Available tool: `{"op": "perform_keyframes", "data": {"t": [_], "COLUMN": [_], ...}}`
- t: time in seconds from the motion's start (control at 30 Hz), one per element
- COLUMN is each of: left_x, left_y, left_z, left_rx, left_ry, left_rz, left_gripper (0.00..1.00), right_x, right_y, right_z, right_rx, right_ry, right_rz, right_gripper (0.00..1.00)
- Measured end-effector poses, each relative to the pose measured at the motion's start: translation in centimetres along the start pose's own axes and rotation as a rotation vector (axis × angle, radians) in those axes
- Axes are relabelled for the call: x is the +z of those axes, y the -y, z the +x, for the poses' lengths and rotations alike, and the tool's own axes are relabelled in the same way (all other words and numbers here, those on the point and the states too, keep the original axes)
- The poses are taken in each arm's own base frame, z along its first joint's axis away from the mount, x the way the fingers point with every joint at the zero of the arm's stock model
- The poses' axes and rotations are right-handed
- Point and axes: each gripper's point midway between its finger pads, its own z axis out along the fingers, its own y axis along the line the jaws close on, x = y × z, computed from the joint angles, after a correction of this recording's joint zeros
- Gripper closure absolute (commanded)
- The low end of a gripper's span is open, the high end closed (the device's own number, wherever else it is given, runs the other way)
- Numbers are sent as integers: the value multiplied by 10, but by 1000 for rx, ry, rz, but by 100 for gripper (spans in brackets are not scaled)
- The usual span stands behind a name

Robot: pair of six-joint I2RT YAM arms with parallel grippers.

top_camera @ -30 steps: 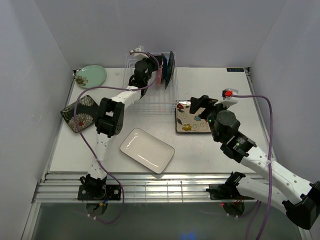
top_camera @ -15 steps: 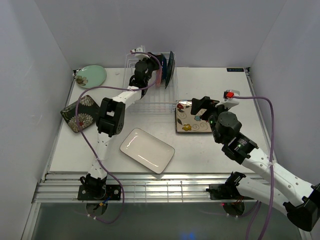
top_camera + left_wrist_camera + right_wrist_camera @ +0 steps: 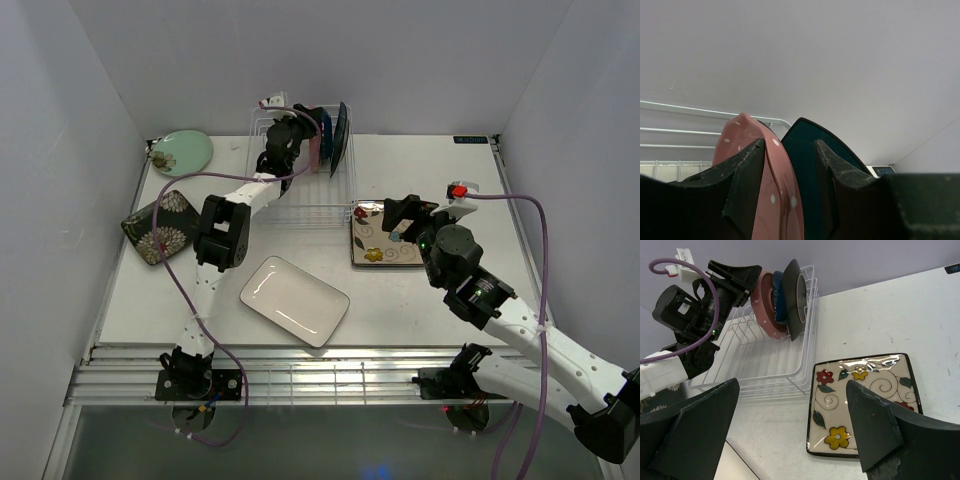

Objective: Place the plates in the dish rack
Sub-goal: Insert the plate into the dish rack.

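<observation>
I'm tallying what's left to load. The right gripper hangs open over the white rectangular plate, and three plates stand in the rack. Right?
Not quite. The right gripper hangs open over the patterned square plate, not the white rectangular plate; the right wrist view shows it. The dish rack does hold three plates standing.

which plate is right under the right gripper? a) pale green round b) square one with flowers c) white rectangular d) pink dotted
B: the open right gripper hangs over the square flowered plate; the white rectangular plate and pale green plate lie well away from it, and the pink plate stands in the dish rack.
</observation>
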Motion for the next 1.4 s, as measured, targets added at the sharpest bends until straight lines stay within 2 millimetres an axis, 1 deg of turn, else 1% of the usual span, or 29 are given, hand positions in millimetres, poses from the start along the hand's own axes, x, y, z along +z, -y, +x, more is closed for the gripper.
{"op": "perform_keyframes", "data": {"t": [0.47, 0.57, 0.7, 0.77, 0.83, 0.87, 0.97, 1.13, 1.17, 1.23, 1.33, 1.4], "left_x": [-2, -2, -3, -5, -8, -10, -17, -27, -30, -36, -53, -71], "left_y": [0, 1, 5, 7, 11, 13, 22, 41, 45, 50, 56, 59], "left_z": [0, -1, -3, -5, -11, -14, -28, -61, -71, -80, -91, -97], "left_rx": [21, 25, 34, 38, 39, 40, 44, 55, 58, 60, 70, 83], "left_ry": [15, 17, 17, 12, 12, 11, 17, 53, 65, 70, 56, 41], "left_rz": [17, 24, 37, 40, 46, 49, 62, 90, 96, 104, 113, 109], "left_gripper": [41, 35, 34, 29, 25, 18, 3, 2, 2, 2, 2, 2], "right_x": [0, 0, 0, 0, 0, 0, 0, -3, -3, -4, -5, -5], "right_y": [0, 0, 0, 0, 1, 1, 2, 6, 6, 5, 1, 0], "right_z": [0, 0, 0, 0, 0, 1, 2, 14, 16, 20, 25, 31], "right_rx": [0, -1, -2, -2, -3, -4, -5, -4, -1, 7, 39, 69], "right_ry": [0, 0, 0, 0, -1, -2, -6, -28, -34, -46, -66, -80], "right_rz": [0, 0, 0, 2, 3, 4, 5, 5, 2, -9, -27, -33], "right_gripper": [7, 7, 8, 8, 8, 8, 9, 10, 10, 10, 10, 10]}}
